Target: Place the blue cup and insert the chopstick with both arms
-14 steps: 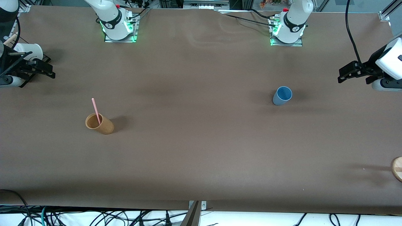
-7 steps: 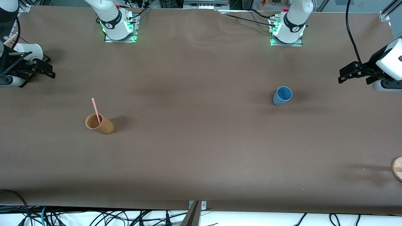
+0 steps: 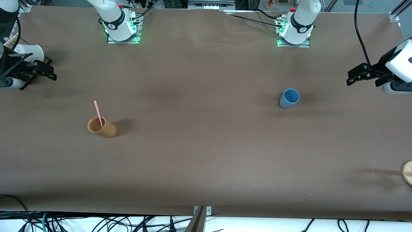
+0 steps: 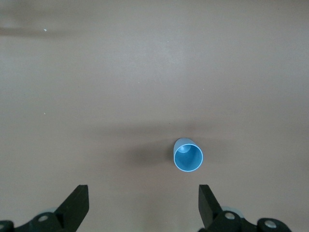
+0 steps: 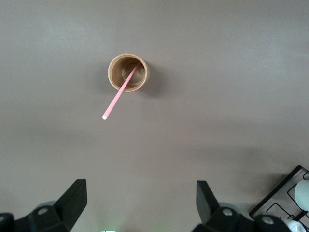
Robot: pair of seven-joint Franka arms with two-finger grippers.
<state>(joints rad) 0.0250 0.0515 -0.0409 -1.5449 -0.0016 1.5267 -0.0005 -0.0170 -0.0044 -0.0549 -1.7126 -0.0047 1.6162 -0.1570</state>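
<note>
The table (image 3: 206, 154) is covered by a flat, matte brown sheet with faint creases near the arm bases. The blue cup (image 3: 289, 98) stands upright on it toward the left arm's end, a smooth, slightly tapered, handleless tumbler with nothing inside it. Well apart from the blue cup, toward the right arm's end and nearer the front camera, stands a tan-brown cup (image 3: 102, 127) with a dull, grainy surface. The chopstick (image 3: 98, 113), a thin straight pale-pink stick, leans inside the tan-brown cup, its upper half projecting above the rim.

The left gripper (image 3: 352, 77) hangs high over the table's end nearest the blue cup, fingers spread wide, holding nothing. The right gripper (image 3: 48, 72) hangs over the other end, likewise fully spread and holding nothing.
</note>
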